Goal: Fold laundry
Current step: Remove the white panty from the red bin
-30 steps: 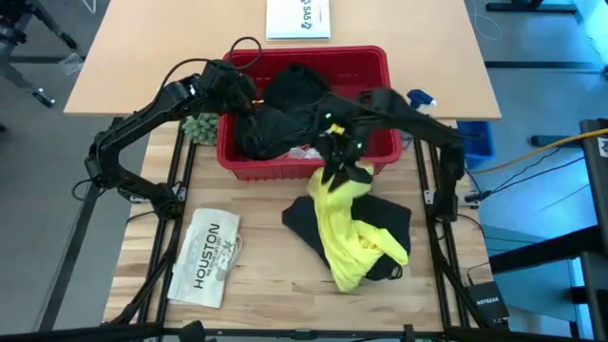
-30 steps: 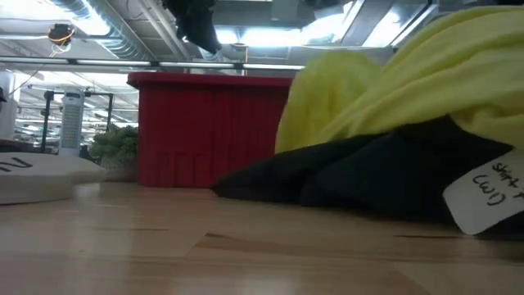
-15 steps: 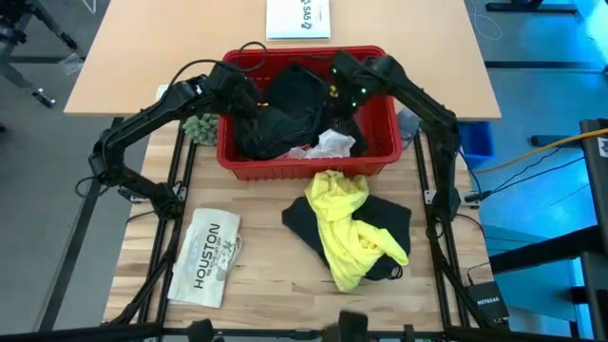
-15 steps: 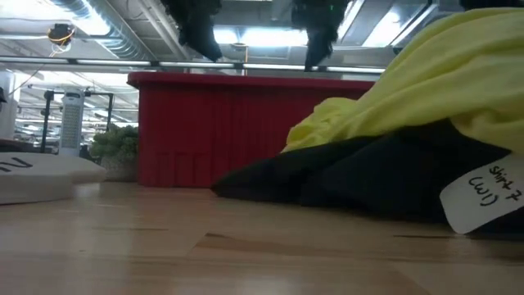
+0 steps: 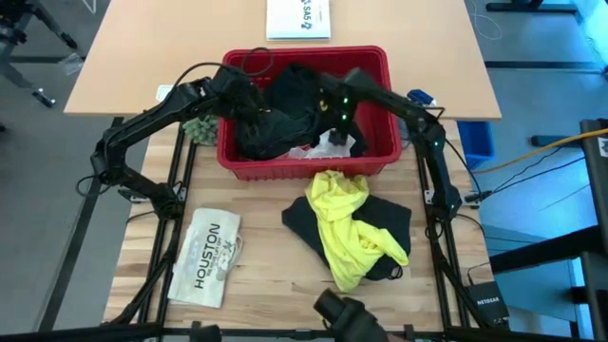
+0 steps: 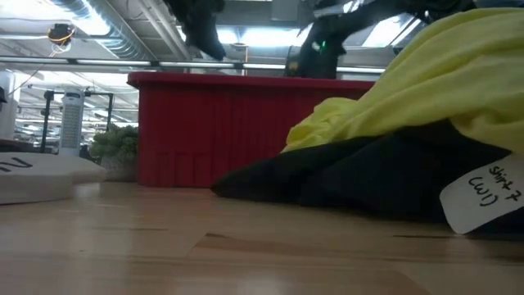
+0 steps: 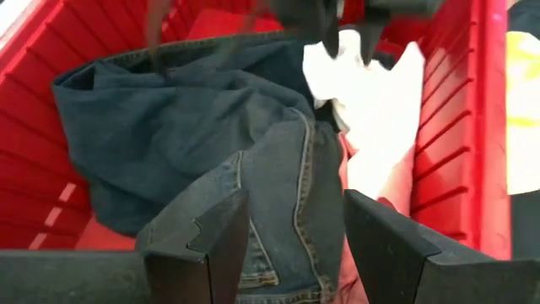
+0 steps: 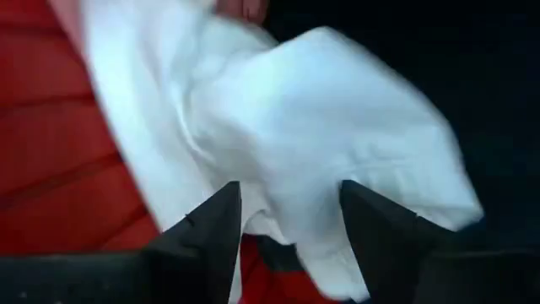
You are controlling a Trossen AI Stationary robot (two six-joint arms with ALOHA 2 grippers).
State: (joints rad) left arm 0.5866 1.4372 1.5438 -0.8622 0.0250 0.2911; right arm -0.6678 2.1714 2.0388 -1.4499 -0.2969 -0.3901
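— Progress looks slim: nothing lies folded yet. The yellow T-shirt (image 5: 348, 226) sits crumpled on a dark garment (image 5: 388, 224) spread on the table, just in front of the red basket (image 5: 375, 62). The dark jeans (image 5: 280, 114), white cloth (image 5: 332, 145) and a bit of pink cloth (image 5: 302, 153) are all inside the basket.

— And the arms?

— Both reach into the basket. The right gripper (image 8: 287, 224) hangs over the white cloth, fingers parted with cloth showing between them; whether it grips or merely hovers, I cannot tell. The left gripper (image 7: 291, 232) stands open above the jeans, holding nothing.

— So what remains?

— Nearly everything, I'd judge: emptying the basket, then flattening and folding each piece.

— Surface and surroundings?

— Light wooden table (image 5: 256, 285), with a flat white "HOUSTON" item (image 5: 206, 258) at its near left, a printed sheet (image 5: 297, 19) at the far edge, and a small green plant (image 5: 200, 127) beside the basket. The low view shows a bright ceiling with pipes beyond.
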